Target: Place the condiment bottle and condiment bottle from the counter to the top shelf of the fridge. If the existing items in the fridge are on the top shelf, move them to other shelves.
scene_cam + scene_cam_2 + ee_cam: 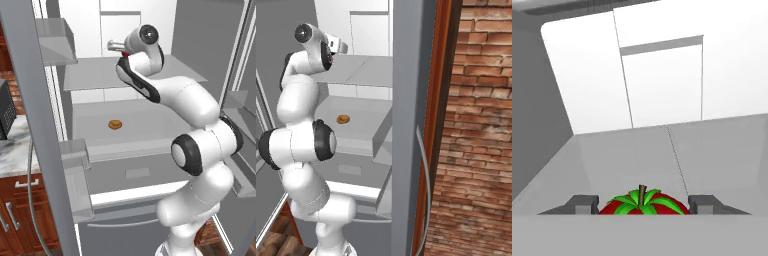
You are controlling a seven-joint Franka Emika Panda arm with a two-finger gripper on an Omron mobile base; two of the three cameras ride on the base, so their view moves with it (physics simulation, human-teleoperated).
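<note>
My gripper (644, 202) reaches into the fridge (150, 20) above the top shelf (637, 150), a flat pale grey plate with a seam line. Its two dark fingertips (582, 202) press against both sides of a red tomato (643, 206) with a green stem, so it is shut on the tomato. From the base, the gripper (111, 46) (341, 47) hovers over the top shelf (95, 75) (366, 70). A tan-brown bun (115, 124) (343, 119) lies on the deeper shelf (145, 115) below. The condiment bottles are out of view.
The open fridge door with grey bins (75, 155) stands at left, another door (240, 105) at right. A marble counter (15, 150) with a dark microwave (6, 112) lies beyond the left door. A door edge (406, 125) and brick wall (481, 125) close the right side.
</note>
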